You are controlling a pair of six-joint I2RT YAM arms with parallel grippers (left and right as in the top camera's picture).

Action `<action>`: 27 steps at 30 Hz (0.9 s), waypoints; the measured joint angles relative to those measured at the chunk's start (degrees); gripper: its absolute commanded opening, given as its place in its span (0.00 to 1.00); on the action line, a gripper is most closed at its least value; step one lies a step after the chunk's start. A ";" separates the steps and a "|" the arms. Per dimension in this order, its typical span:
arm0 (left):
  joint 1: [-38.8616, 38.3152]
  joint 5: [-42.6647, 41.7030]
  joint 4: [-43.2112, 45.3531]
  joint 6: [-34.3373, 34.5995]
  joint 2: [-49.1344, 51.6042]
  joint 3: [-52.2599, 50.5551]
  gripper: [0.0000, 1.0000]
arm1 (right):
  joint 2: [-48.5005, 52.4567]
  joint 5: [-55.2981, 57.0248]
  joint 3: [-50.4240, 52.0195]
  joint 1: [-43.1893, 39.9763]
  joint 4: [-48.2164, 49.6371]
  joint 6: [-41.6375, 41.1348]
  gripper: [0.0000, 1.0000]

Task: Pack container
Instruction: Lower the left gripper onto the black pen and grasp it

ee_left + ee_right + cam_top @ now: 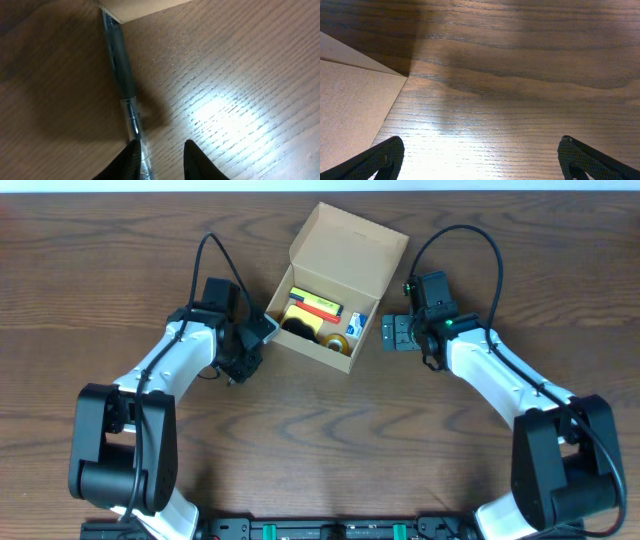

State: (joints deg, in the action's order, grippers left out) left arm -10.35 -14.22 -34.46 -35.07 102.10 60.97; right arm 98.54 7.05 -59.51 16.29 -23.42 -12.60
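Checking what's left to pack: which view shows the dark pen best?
Left wrist: the dark, clear-tipped pen runs from the tan cardboard box's corner towards the left claw. Overhead, the left arm mostly hides it; right wrist misses it.

Table (330, 450): dark brown wood w/ strong grain, it fills all 3 of my views. In both wrist views a bright light patch lies on it, w/ darker shadow toward the far side. Pale strip (320, 185) runs along the top edge of the overhead view, beyond the table. Pen (125, 95): grey, clear barrel at the near end, lies flat on the wood; its far end reaches a corner of the container (350, 245). Inside I see small items, packed close: red-orange marker (322, 306), yellow block (298, 312), black round thing (294, 327), yellow tape roll (335, 340), blue-white packet (357, 324).
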 measured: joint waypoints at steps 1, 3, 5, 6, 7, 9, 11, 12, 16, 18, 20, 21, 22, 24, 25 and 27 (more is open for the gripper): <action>0.00 -0.26 0.90 0.74 0.00 -0.44 0.22 | 0.00 0.00 -0.02 0.00 -0.02 0.00 0.99; -0.02 -0.63 1.68 1.99 0.00 -0.74 0.22 | 0.00 0.00 -0.02 0.00 0.00 0.00 0.99; -0.26 -0.70 2.40 3.32 0.00 -0.92 0.22 | 0.00 0.02 -0.02 0.00 0.00 0.00 0.99; -0.33 -0.68 2.67 3.89 0.00 -0.98 0.22 | 0.00 0.00 -0.02 0.00 -0.02 0.02 0.99; -0.42 -0.72 2.93 4.50 -0.02 -1.07 0.22 | 0.00 0.00 -0.02 0.00 0.00 0.02 0.99; -0.59 -0.66 2.71 5.40 -0.66 -1.31 0.23 | 0.00 0.00 -0.02 0.00 0.00 0.00 0.99; -0.61 -0.63 1.36 6.16 -2.69 -1.79 0.24 | 0.00 0.00 -0.02 0.00 0.00 0.00 0.99; -0.61 -0.63 1.05 6.56 -4.46 -2.25 0.25 | 0.00 0.00 -0.02 0.00 0.00 0.00 0.99; -0.59 -0.63 1.20 7.06 -10.71 -5.16 0.26 | 0.00 0.00 -0.02 0.00 -0.02 0.02 0.99; -0.59 -0.66 1.66 7.91 -12.83 -7.26 0.27 | 0.00 0.00 -0.02 0.00 0.00 0.02 0.99; -0.59 -0.63 2.05 9.33 -13.66 -9.42 0.27 | 0.00 0.00 0.00 0.00 0.00 0.02 0.99; -0.59 -0.61 2.60 9.99 -13.66 -10.16 0.27 | 0.00 0.00 -0.02 0.00 0.00 0.02 0.99; -0.57 -0.61 3.45 10.88 -13.66 -10.97 0.27 | 0.00 0.00 0.00 0.00 0.00 0.02 0.99; -0.57 -0.63 5.55 12.59 -13.66 -12.57 0.27 | 0.00 0.00 0.00 0.00 0.00 0.00 0.99; -0.52 -0.66 6.64 13.31 -13.66 -13.33 0.27 | 0.00 0.00 -0.02 0.00 0.02 0.02 0.99; -0.46 -0.63 9.20 15.04 -13.64 -15.06 0.27 | 0.00 0.00 0.00 0.00 -0.02 0.02 0.99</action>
State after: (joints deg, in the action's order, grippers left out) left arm -10.81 -14.85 -25.26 -20.03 88.47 45.91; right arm 98.54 7.05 -59.51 16.29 -23.44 -12.58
